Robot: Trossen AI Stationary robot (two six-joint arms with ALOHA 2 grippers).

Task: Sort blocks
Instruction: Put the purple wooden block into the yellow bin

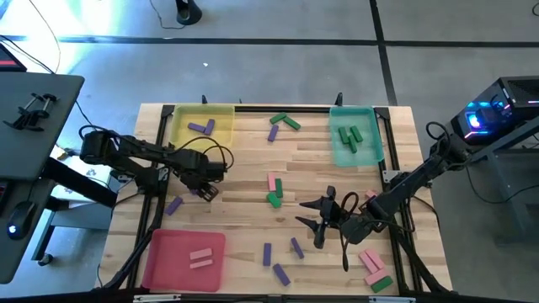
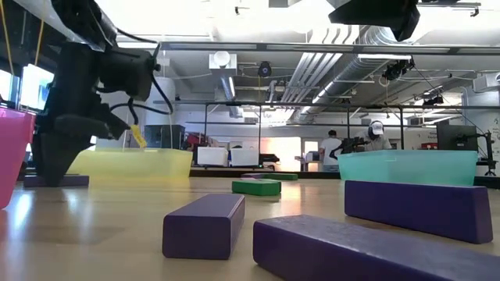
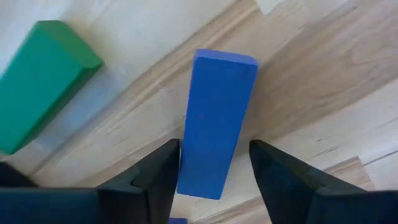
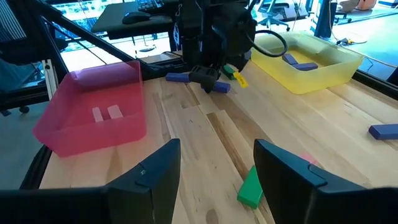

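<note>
The left gripper (image 3: 211, 174) hung low over the worktop (image 1: 244, 168) with its jaws parted on either side of a purple block (image 3: 217, 121), straddling the narrow faces but not yet pinching; I judged this the line-up for a pick. In the high view that gripper (image 1: 205, 190) sat just in front of the yellow tray (image 1: 202, 126), where two purple bars already lay, so the tray was probably this block's destination. A green block (image 3: 43, 93) lay just beside the purple one, clear of the fingers. The blocks were smooth, hard-edged rectangular bars, matte and plainly rigid, on pale planked wood. Farther from the yellow tray, the right gripper (image 1: 324, 220) waited mid-worktop, jaws spread and empty. Loose pink, green and purple bars lay scattered around it. The pink tray (image 1: 185, 257) held two pink bars and the teal tray (image 1: 354, 135) green ones; all three trays were thin translucent plastic
</note>
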